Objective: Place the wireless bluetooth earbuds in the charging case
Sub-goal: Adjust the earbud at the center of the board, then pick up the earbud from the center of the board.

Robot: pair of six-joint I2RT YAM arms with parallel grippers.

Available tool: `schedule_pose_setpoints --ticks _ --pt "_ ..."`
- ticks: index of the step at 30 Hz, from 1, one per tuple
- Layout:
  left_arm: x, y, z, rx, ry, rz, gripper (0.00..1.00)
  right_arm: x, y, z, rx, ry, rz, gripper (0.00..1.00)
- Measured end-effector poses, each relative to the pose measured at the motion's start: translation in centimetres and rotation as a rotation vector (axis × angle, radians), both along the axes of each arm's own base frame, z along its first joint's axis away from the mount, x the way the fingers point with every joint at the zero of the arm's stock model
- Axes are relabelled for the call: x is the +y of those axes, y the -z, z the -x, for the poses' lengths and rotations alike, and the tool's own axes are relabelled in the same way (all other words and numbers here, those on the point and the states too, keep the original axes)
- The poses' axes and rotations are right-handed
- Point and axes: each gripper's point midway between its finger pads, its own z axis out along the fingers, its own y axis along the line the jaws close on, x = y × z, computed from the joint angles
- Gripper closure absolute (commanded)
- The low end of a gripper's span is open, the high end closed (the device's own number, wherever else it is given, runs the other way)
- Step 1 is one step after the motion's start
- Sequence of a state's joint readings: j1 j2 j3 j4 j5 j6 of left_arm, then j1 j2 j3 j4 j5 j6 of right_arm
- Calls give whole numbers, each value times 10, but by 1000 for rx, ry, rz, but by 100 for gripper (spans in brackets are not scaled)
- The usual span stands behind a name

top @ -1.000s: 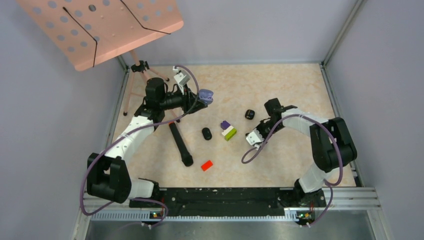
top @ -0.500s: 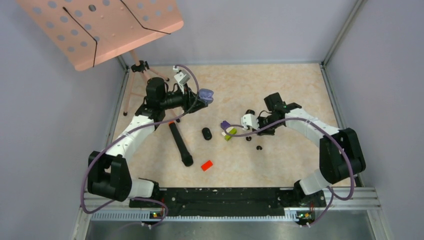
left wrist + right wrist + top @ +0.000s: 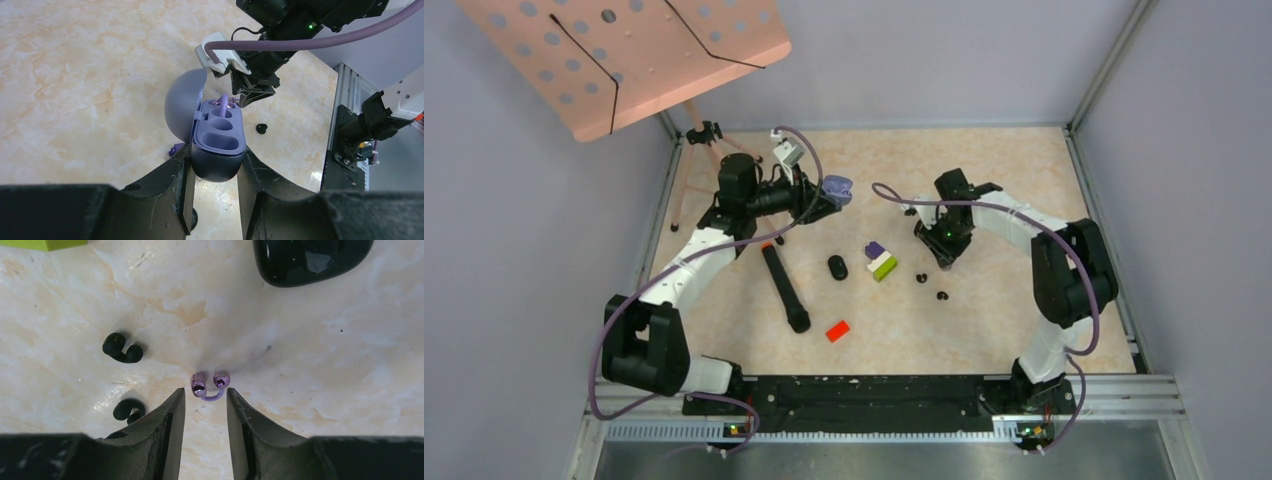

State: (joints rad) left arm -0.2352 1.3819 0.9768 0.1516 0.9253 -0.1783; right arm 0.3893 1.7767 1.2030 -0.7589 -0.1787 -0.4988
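On the beige marble-patterned worktop (image 3: pixel 984 320), we see the left claw (image 3: pixel 214 167) gripping the open lilac charging case (image 3: pixel 216 145); the right claw (image 3: pixel 205 400) parted, a purple C-shaped earbud (image 3: pixel 210 385) at its tips.

Two arms, same build — glossy white link shells between chunky black joint housings. A purple cable loops loosely along the left arm (image 3: pixel 686 262) and another along the right arm (image 3: pixel 1034 232). Small white connector block where the left cable plugs in near the wrist. A green light glows on the right arm's black wrist housing. Fingers (image 3: pixel 167 422) are matte black, tapered, scuffed — both bases sit on a black rail.
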Motion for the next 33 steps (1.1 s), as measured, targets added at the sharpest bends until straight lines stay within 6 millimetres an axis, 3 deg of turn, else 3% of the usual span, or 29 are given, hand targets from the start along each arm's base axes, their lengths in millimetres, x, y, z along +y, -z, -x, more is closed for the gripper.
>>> schedule_pose_setpoints --ticks 5,9,11,14,18,22,26,33 --pt "0 -1 -1 -4 0 3 100 1 -8 -5 -30 22 -7 63" --pt "0 -2 -1 -2 -1 4 100 -1 -19 -3 -75 21 -24 79" --pt "0 -2 0 -1 -1 4 100 2 -28 3 -100 -8 -65 81" --pt "0 -2 0 0 -2 4 100 8 -43 18 -174 -161 -140 79" --pt "0 -2 0 0 -1 4 100 -2 -56 49 -378 -543 -166 78" --pt "0 -1 0 0 0 4 100 -21 -36 61 -471 -856 -93 77" --pt "0 -1 0 -2 0 -1 100 -26 -8 49 -407 -1034 -80 75" --pt "2 5 1 4 4 -21 100 -19 1 25 -470 -1236 -68 73"
